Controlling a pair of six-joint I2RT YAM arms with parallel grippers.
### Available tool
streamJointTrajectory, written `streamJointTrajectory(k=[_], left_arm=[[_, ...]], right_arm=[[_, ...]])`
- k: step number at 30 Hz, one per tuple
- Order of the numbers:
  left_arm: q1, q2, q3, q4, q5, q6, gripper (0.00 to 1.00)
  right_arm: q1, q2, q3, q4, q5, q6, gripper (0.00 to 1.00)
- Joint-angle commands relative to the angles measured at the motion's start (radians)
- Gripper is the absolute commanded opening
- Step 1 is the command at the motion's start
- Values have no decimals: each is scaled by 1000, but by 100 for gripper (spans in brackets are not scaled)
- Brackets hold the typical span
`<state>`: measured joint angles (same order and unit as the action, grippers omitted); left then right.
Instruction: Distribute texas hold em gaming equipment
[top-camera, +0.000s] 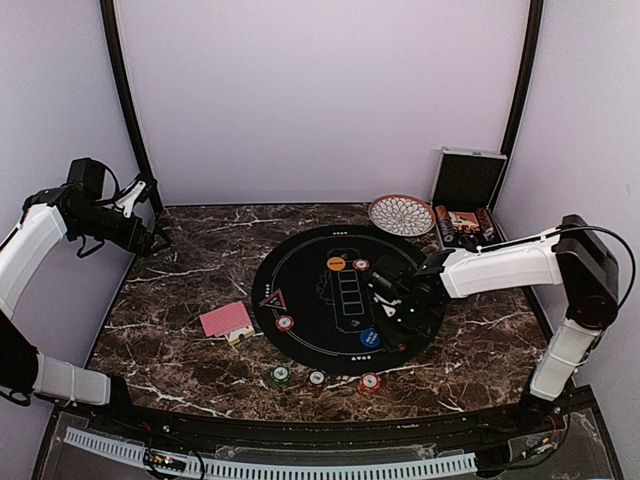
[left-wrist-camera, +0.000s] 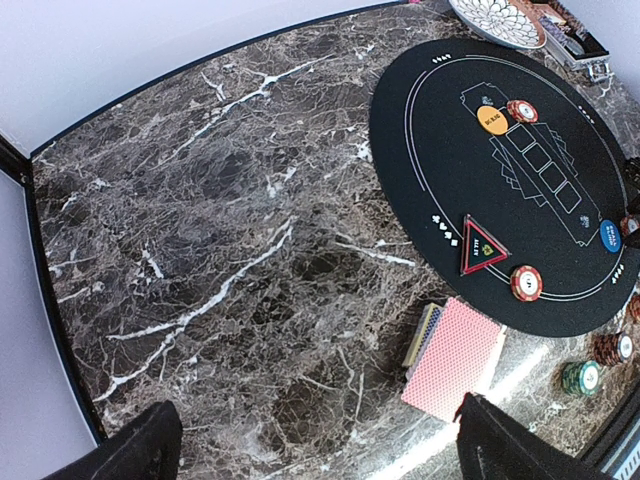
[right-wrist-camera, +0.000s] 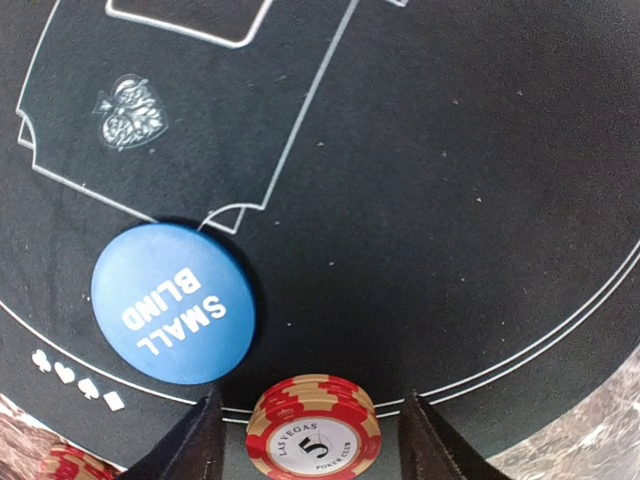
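A stack of red poker chips (right-wrist-camera: 313, 430) stands on the black round mat (top-camera: 340, 295), between the fingers of my right gripper (right-wrist-camera: 311, 420). That gripper is open, with a gap on each side of the stack. The blue small-blind button (right-wrist-camera: 172, 303) lies just beside it. The pink-backed playing cards (left-wrist-camera: 455, 358) lie on the marble left of the mat. My left gripper (left-wrist-camera: 320, 440) is open and empty, raised over the table's back left. An orange button (top-camera: 336, 264) and a red chip (top-camera: 361, 265) sit at the mat's far side. Another red chip (top-camera: 285, 323) sits at its left rim.
Green (top-camera: 281, 376), black (top-camera: 316, 378) and red (top-camera: 369, 382) chip stacks stand along the near edge. A red triangle marker (top-camera: 272, 299) lies on the mat's left. The patterned bowl (top-camera: 401, 214) and the open silver case (top-camera: 465, 200) stand at the back right.
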<state>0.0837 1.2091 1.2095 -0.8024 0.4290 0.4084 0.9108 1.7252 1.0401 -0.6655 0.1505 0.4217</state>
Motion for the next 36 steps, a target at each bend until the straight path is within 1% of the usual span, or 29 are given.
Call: streamJointTrajectory(k=[1,7,12,15,18,20,23,34,36], left_arm=[[-4,-31,8,-15,3,12,99],[-5,-28,14,-19,1,14,99],[-5,-29,15,-21,1,15,99],[-3,-31,14,-19,2,12,99],[-4,-32,13,-19,3,11,99],[-4,-34,13,-21,3,15,99],[-4,-34,15,-20,2,18,99],[-4,-32,15,-18,12,18,99],[-4,-32,16,-20,10,19,99]], right_arm=[[-8,-1,3,2,20,1,65],[2,-77,74,-45,48,-8,68],[86,-98,186,-81,34,-19,71],[163,-61,264,-80,7,-20,74],[230,-2,337,-71,-51,-29,78],[265,39,368,-61,-91,-47,82],[304,98,398,-56,-118,-74,84],[335,206,429,-45,-146,-134,85],[340,218,433,-45,-173,-139,85]])
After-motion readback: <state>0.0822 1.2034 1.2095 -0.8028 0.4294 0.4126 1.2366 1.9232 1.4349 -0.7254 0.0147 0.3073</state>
